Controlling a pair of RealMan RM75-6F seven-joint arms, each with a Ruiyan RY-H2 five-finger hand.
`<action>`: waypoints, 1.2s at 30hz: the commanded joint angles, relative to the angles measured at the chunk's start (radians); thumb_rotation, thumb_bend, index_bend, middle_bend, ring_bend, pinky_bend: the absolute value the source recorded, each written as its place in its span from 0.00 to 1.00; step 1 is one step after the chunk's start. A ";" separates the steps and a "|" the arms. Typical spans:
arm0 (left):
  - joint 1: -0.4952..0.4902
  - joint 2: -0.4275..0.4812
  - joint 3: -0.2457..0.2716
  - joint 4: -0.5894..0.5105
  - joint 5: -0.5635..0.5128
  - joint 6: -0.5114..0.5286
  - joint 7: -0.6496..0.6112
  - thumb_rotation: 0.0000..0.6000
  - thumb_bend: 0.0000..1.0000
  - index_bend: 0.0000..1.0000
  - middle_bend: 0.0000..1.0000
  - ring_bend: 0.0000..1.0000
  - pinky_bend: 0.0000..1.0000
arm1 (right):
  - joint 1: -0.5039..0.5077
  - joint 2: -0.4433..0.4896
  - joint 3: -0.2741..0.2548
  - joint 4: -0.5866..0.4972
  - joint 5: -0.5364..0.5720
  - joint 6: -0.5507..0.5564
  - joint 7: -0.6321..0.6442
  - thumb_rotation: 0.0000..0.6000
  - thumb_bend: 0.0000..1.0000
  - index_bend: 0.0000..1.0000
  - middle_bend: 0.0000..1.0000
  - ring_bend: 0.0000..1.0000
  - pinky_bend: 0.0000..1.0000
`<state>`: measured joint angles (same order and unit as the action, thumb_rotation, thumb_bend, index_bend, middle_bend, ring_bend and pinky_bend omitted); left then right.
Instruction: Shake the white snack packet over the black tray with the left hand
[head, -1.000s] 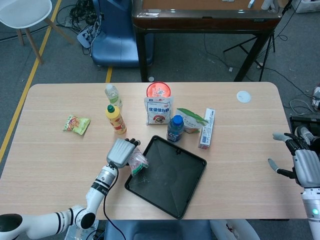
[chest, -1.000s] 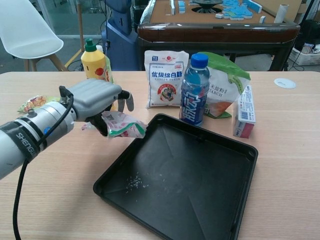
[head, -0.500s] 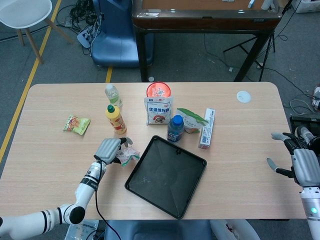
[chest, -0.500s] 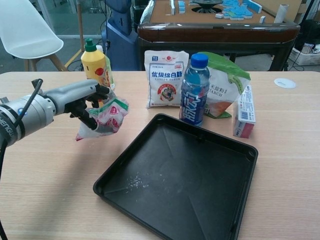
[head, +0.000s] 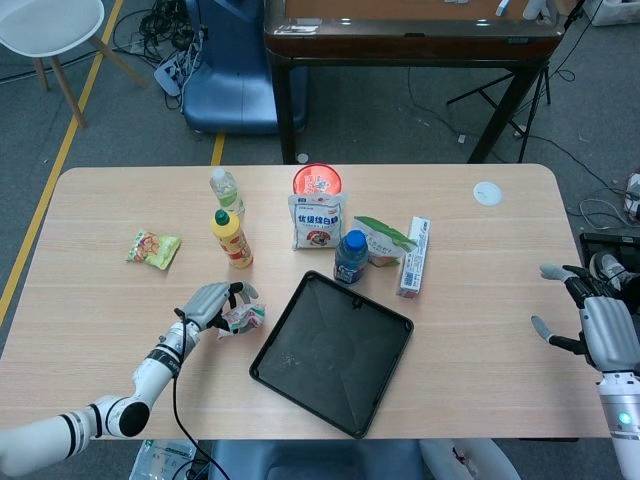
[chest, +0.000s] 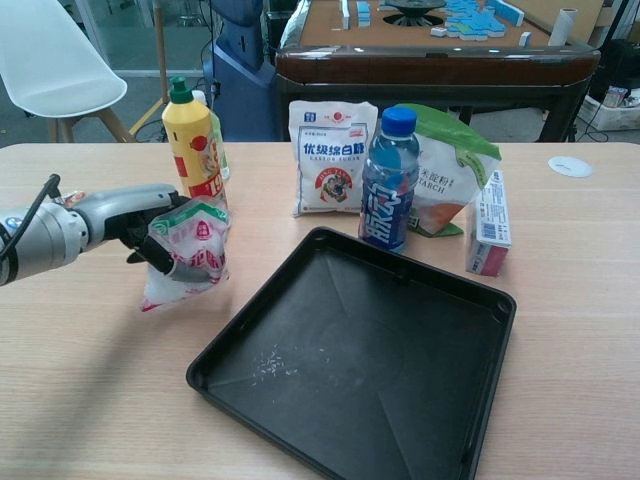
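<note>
My left hand (head: 207, 303) (chest: 128, 218) grips the white snack packet (chest: 186, 252) (head: 241, 318) with red and green print, holding it upright just above the table, left of the black tray (head: 332, 352) (chest: 370, 362). The packet hangs beside the tray's left edge, not over it. A few pale crumbs (chest: 268, 366) lie in the tray's near left corner. At the table's far right edge my right hand (head: 597, 320) stays open with its fingers spread, holding nothing; the chest view does not show it.
Behind the tray stand a yellow bottle (chest: 192, 139), a white sugar bag (chest: 332, 157), a blue bottle (chest: 387, 180), a green-topped bag (chest: 450, 168) and a small box (chest: 488, 224). A clear bottle (head: 227, 190), a red-lidded tub (head: 318, 182), a small snack bag (head: 152, 249) and a white disc (head: 487, 193) lie farther off.
My left hand has drawn back leftward from above the tray's corner, carrying the packet away from the tray, turning it upright. The right hand has barely moved.
</note>
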<state>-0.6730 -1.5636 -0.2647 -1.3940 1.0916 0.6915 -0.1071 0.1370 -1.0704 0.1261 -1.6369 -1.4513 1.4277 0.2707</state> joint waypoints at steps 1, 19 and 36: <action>-0.019 -0.004 0.012 0.038 0.024 -0.038 -0.045 1.00 0.27 0.33 0.55 0.52 0.79 | 0.001 -0.001 0.001 0.002 0.001 -0.002 0.001 1.00 0.26 0.23 0.29 0.16 0.20; -0.072 -0.020 0.019 0.097 0.044 -0.116 -0.181 1.00 0.27 0.17 0.40 0.40 0.67 | -0.006 0.000 0.002 0.005 0.014 0.000 -0.001 1.00 0.26 0.23 0.29 0.16 0.20; -0.081 0.040 0.034 0.019 0.032 -0.124 -0.204 1.00 0.27 0.03 0.27 0.30 0.58 | -0.001 -0.006 0.006 0.007 0.015 -0.003 -0.004 1.00 0.26 0.23 0.29 0.16 0.20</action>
<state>-0.7553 -1.5303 -0.2340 -1.3665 1.1216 0.5656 -0.3106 0.1356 -1.0766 0.1324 -1.6304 -1.4364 1.4248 0.2669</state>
